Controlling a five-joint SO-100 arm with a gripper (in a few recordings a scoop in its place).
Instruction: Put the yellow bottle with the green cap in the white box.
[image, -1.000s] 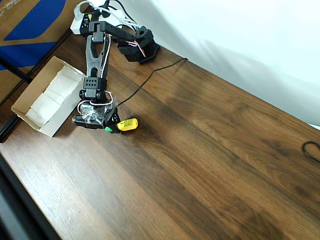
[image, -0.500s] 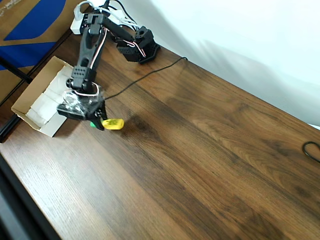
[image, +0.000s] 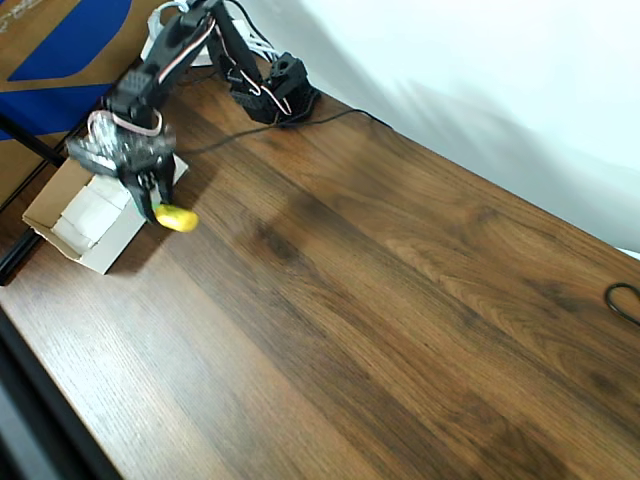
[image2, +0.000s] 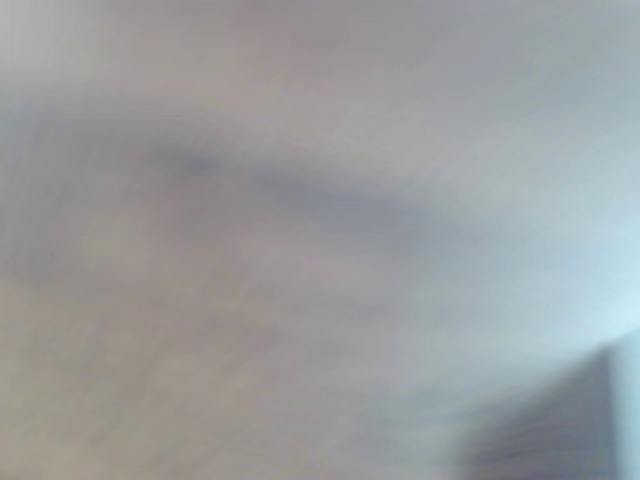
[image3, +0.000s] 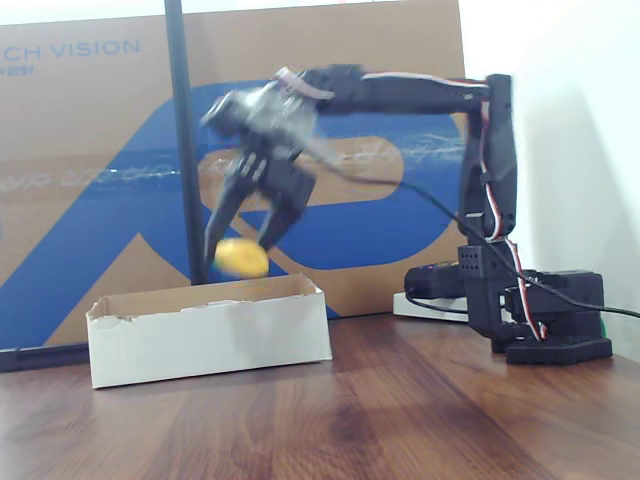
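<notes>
The gripper (image3: 243, 240) is clenched on the yellow bottle with the green cap (image3: 240, 257), held clear of the tabletop (image: 380, 300). In the fixed view the bottle hangs above the white box (image3: 210, 340), near the middle of its length and above the rim. In the overhead view the bottle (image: 175, 217) sits at the box (image: 75, 215) edge nearest the open tabletop, so whether it is fully over the opening cannot be told. The green cap is hidden between the fingers (image: 150, 190). The wrist view is blurred past reading. Step in hand appears to be the carry toward the box. Next move likely calls for bringing the bottle squarely over the opening, lowering it inside the walls, then releasing.
</notes>
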